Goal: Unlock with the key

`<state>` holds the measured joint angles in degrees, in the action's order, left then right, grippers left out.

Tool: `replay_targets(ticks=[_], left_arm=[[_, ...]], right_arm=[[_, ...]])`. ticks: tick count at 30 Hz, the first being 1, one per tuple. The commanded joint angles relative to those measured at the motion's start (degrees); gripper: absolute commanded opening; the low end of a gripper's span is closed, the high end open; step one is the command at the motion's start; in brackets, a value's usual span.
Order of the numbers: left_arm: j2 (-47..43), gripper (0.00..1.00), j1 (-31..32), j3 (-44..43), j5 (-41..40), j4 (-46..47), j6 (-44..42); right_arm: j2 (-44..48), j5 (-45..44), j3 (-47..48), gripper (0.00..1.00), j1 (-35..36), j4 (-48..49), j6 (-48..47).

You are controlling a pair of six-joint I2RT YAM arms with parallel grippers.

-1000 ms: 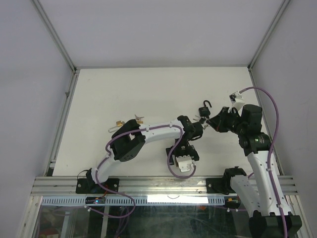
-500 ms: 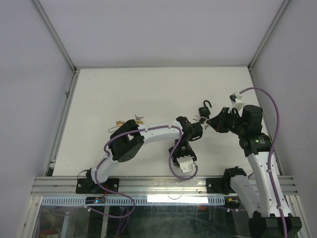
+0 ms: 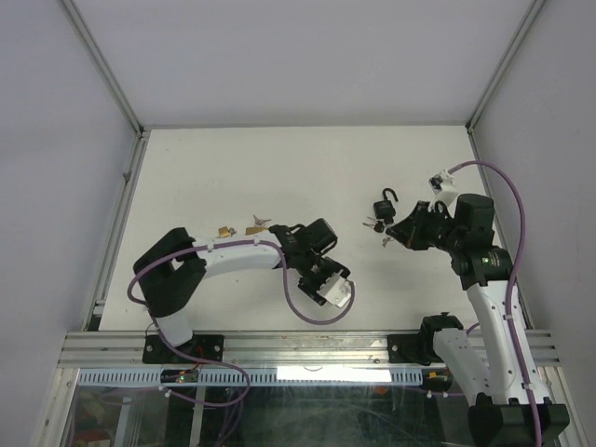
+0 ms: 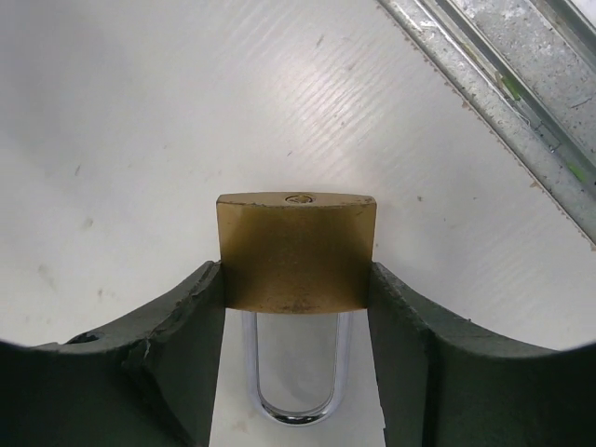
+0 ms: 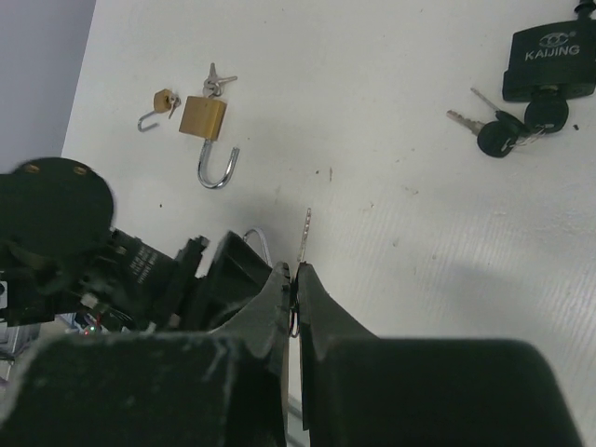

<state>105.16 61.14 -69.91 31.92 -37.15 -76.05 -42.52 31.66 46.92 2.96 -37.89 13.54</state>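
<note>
Brass padlock (image 4: 296, 251) sits pinched by its sides in the left end effector (image 4: 296, 279) near the tabletop's (image 3: 279, 168) near edge; toward the right edge, the right end effector (image 5: 294, 272) clamps a silver key (image 5: 304, 235), tip outward.

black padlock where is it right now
In the top view the black padlock lies on the table right of centre, just beyond the right tool, with its bunch of keys right beside it.

The top camera looks down from behind the arm bases (image 3: 177, 349) over the whole worktop (image 3: 279, 168); each wrist camera peers past its own fingers (image 4: 177, 354), the left very close, the right higher, sharing the black padlock (image 5: 549, 60) with the top view.
</note>
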Motion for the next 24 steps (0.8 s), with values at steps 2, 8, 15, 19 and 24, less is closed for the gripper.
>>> replay_targets(ticks=[2, 8, 15, 19, 24], left_arm=[[-16.01, 0.00, -3.43, 13.44, 1.11, 30.11, 21.71], [-22.89, 0.00, -3.75, 27.50, -9.02, 50.50, 29.28], [-29.24, 0.00, -3.75, 34.08, -17.55, 61.83, 27.73], [-33.40, 0.00, -3.76, 36.40, -18.07, 62.78, 23.84], [-33.91, 0.00, -3.38, 34.16, -19.90, 61.72, 21.70]], right_arm=[[0.51, 4.40, 0.95, 0.00, -0.28, -3.00, -0.07], [-0.09, 3.34, -6.46, 0.00, 6.42, -0.67, 6.86], [-5.03, 3.12, -6.57, 0.00, 25.03, 4.57, 6.68], [-5.83, 3.79, -6.99, 0.00, 25.21, 4.39, 4.52], [-7.70, 2.17, -5.21, 0.00, 26.00, 10.26, 3.92]])
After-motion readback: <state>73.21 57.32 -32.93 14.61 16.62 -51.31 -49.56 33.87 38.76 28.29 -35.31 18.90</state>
